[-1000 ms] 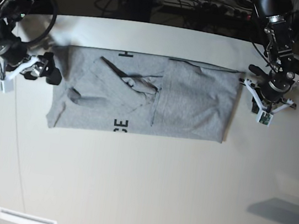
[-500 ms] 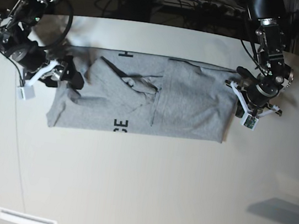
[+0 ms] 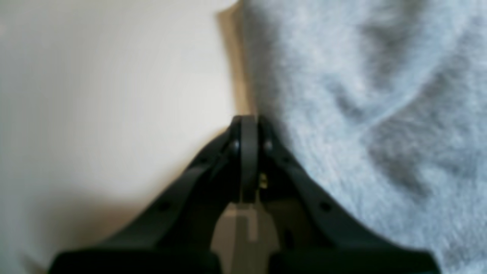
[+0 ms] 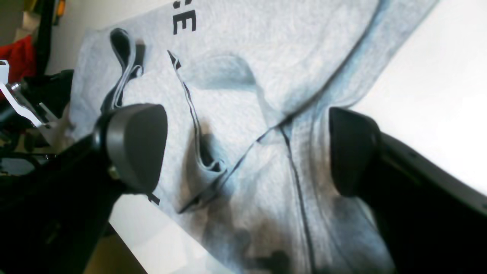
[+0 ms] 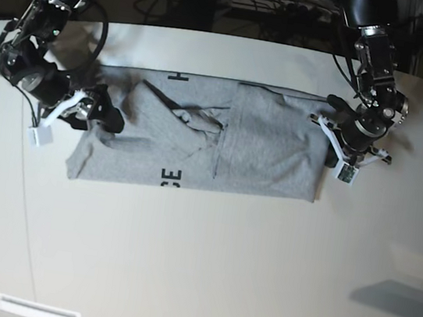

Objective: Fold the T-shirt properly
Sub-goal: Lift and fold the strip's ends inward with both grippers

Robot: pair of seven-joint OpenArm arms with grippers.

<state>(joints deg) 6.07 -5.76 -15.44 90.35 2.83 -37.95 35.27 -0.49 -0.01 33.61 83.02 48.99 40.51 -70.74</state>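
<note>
- Since a second earlier, both my arms had closed in on the T-shirt (image 5: 201, 145): the right gripper (image 5: 96, 112) came in from the bare table (image 5: 196, 267) onto the cloth's end, and the left gripper (image 5: 338, 145) slid from just off the opposite end to its edge.
- The shirt lay partly folded as a long band across the table's far half, long axis running arm to arm, rumpled near my right arm.
- In the right wrist view, the right jaws stood wide open, straddling a raised fold of cloth, holding nothing.
- The left jaws were pressed shut, their tip touching the shirt's edge (image 3: 251, 99); I saw no cloth between them.
- I judged the right arm better placed to grip: the cloth lay directly between its jaws.
</note>
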